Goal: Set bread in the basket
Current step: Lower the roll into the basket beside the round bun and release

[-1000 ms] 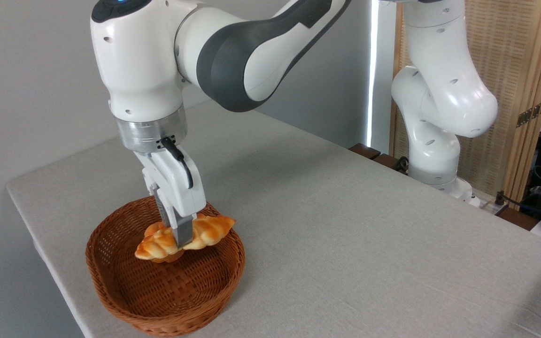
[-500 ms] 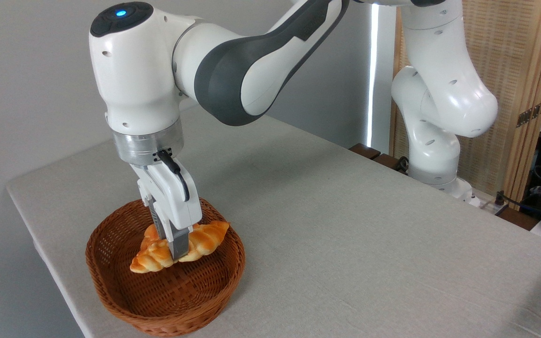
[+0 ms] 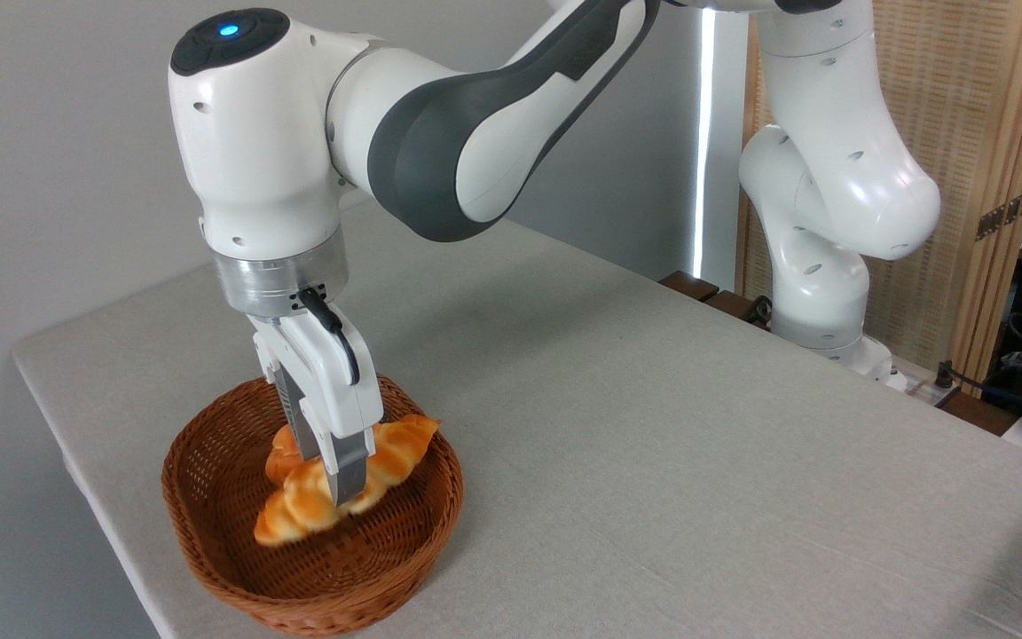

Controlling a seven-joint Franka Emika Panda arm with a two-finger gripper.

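A: Bread [image 3: 347,484] — across mid-length in the gripper [image 3: 347,486], fingers opening to let go of the crust. Tilted, left end low inside the basket [image 3: 209,461], right end raised toward the rim. Unclear whether the low tip touches the weave.

B: Anything under it?

A: Second orange piece [image 3: 280,461] just behind, partly hidden by the gripper body. Possibly touching the loaf; cannot tell.

B: Basket location?

A: Near the front-left corner of the table [image 3: 653,426], close to the left edge. Rest of the cloth-covered surface bare in this view.

B: Handling notes?

A: Judged light: no sag at either end, held level enough by one narrow pinch. Glossy crust, so likely slippery; braid ridges probably help the pads seat. Shape held under the clamp, so fairly stiff, perhaps slightly yielding. Mid-length the right place to take hold; a tapered end would likely pivot or slip out.

B: Stage?

A: Well inside the rim, now being released. Looks nearly done.
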